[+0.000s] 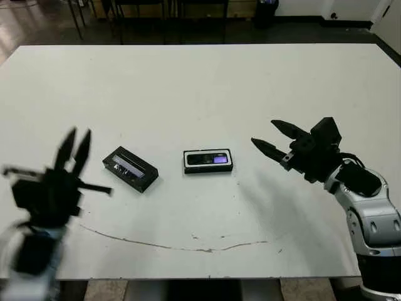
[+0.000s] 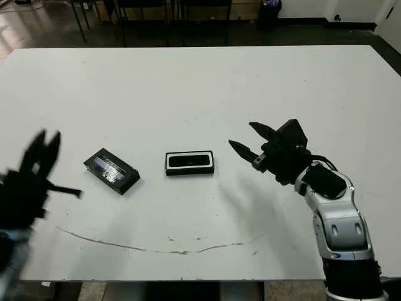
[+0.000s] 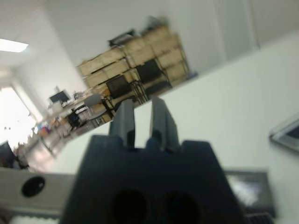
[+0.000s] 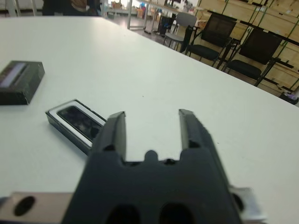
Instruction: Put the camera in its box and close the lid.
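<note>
The camera (image 1: 208, 159) already lies in the box (image 1: 208, 168), while the lid (image 1: 130, 168) rests uncovered to its left, untouched by the empty, spread right gripper (image 1: 270, 138) and left gripper (image 1: 74, 149).

Camera seated in its box, lid apart on the white table (image 1: 200, 88)

The camera (image 1: 209, 159) lies flat inside the box (image 1: 208, 168), purple screen patch toward the right. The lid (image 1: 130, 168) rests to the left, angled. The right gripper (image 1: 272, 138) hovers just right of the box, fingers spread; the blurred left gripper (image 1: 74, 149) points away from the robot, fingers slightly parted
</note>
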